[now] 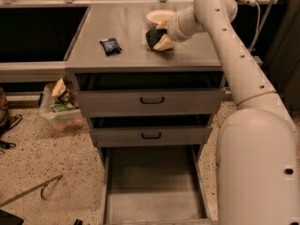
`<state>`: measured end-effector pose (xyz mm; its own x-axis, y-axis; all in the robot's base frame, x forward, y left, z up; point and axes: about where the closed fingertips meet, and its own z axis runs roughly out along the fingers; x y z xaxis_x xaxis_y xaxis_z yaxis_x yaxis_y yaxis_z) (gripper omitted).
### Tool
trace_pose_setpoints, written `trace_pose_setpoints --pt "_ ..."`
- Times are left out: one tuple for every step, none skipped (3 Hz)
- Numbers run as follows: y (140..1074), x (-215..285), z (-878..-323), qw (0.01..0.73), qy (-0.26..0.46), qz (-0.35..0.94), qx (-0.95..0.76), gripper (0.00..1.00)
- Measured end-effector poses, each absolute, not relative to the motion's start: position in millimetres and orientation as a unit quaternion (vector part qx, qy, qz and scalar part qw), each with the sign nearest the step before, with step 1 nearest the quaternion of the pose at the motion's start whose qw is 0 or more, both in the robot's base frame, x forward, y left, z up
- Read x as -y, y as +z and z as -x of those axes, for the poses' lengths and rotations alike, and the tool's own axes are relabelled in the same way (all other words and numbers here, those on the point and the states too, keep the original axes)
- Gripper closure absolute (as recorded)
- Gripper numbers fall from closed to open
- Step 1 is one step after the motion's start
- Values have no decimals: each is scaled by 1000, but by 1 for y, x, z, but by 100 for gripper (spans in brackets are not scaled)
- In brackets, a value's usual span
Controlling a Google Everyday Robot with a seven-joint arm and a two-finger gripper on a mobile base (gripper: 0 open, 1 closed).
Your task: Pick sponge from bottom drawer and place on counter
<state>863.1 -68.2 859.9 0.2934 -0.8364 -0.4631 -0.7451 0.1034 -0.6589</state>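
My gripper point(161, 37) is over the right middle of the counter point(126, 29), at the end of the white arm that reaches in from the right. It is opening around the sponge point(152, 37), whose dark green face points left and whose yellow body shows under the wrist. The sponge is low over the counter; I cannot tell whether it touches. The bottom drawer point(152, 191) is pulled fully open at the bottom of the view, with nothing showing inside.
A dark crinkled packet point(110, 46) lies on the counter's left half. A white bowl point(159, 17) stands just behind the gripper. The two upper drawers point(151, 101) are partly open. A plastic bin point(61, 108) of packets sits on the floor at left, with a metal rod point(29, 194) nearby.
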Motion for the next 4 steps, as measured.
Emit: trace_pose_setpoints --pt "860 68 -863 448 -51 668 -592 58" --pt "860 68 -863 448 -51 668 -592 35" --pt "860 68 -863 448 -51 668 -592 11" --pt "860 68 -863 448 -51 668 -592 0"
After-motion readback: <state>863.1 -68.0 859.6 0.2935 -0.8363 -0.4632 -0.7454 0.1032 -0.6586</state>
